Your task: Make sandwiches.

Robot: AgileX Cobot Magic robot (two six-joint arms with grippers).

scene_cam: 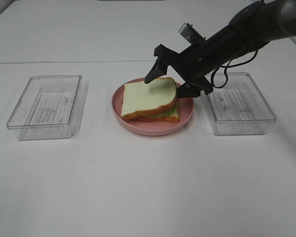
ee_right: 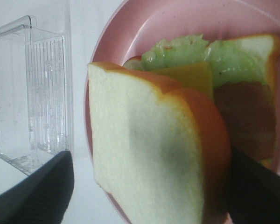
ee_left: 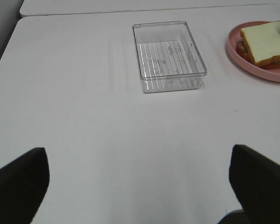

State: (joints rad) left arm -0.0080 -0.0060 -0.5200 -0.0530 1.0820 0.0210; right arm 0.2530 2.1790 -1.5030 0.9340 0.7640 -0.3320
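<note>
White table [scene_cam: 138, 187], seam at upper frame. Left of centre and right of centre, clear bins [scene_cam: 47, 106] [scene_cam: 239, 103], nothing in them. At centre, pink plate [scene_cam: 153, 128] bearing the sandwich [scene_cam: 150, 98]. My right gripper [scene_cam: 170, 81] straddles the tilted top slice, jaws spread; contact unclear. My left gripper [ee_left: 140, 186] is wide open, holding nothing.

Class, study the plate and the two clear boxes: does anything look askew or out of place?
Yes. The top bread slice sits crooked on the sandwich on the pink plate: it is tilted and shifted off the stack, leaving lettuce, cheese and bacon uncovered. Both clear boxes look fine.
</note>
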